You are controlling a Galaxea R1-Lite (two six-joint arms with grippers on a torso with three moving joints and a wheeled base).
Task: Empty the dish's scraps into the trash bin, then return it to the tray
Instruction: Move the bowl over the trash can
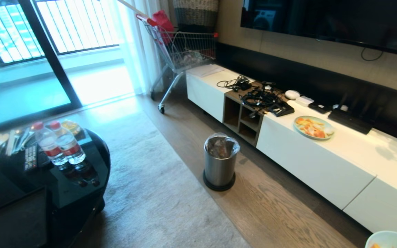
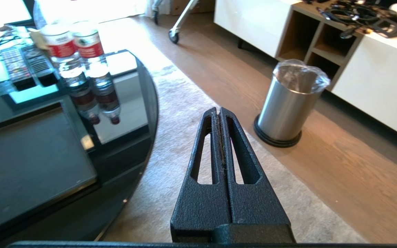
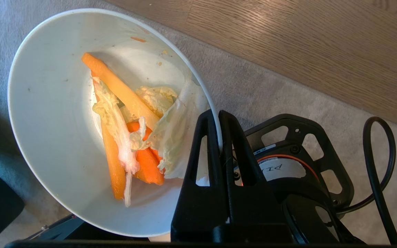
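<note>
Item: dish (image 3: 53,113), white, deep-sided. Held by the right tool (image 3: 219,117), whose fingers are clamped on the rim, one inside and one outside. Location: low at the robot's right, over grey carpet near the edge of the wood floor; only a sliver of it shows in the head view's lower right corner.

Contents: scraps (image 3: 129,137), orange strips and pale leafy pieces, piled against the wall nearest the tool. None emptied yet, by the look of it.

Item: trash bin (image 1: 220,162), shiny metal, clear liner, standing on the wood floor before the white TV cabinet (image 1: 322,162). Well apart from the dish.

Item: tray (image 2: 29,162), matte black, on the glossy black table (image 2: 129,137) beside two water bottles (image 2: 78,55).

Item: left tool (image 2: 220,113), fingers pressed together, holding nothing, parked above the carpet.

Hazards, as judged:
- Thin rim pinch; the bowl may swing or slip if tipped fast.
- The bin mouth is narrow; tipping before the dish is over it would drop scraps on the floor.
- Damp leaves may cling to the wall and stay in.
- Do not confuse with the blue plate (image 1: 314,127) on the cabinet.
</note>
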